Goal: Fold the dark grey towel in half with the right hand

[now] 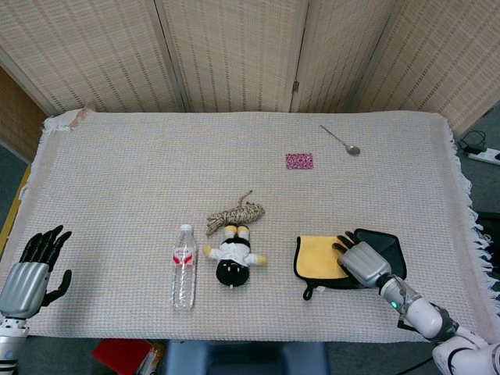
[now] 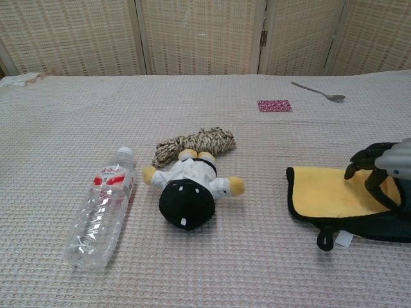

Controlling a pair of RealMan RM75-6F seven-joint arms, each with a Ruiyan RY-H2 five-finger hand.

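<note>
The dark grey towel [image 1: 384, 244] lies at the front right of the table, its far part turned over toward the near edge so that the yellow underside [image 1: 319, 256] faces up. My right hand [image 1: 361, 262] rests on the folded part, fingertips resting on the yellow face. In the chest view the right hand [image 2: 382, 167] sits on the yellow layer [image 2: 324, 192], with the dark layer and its hang loop [image 2: 325, 240] underneath. My left hand [image 1: 31, 269] hangs off the front left edge, fingers apart and holding nothing.
Left of the towel lie a plush doll [image 1: 233, 258], a coil of rope [image 1: 234, 213] and a plastic bottle [image 1: 183, 266] on its side. Further back are a small pink patch [image 1: 299, 161] and a spoon [image 1: 341, 140]. Woven screens stand behind the table.
</note>
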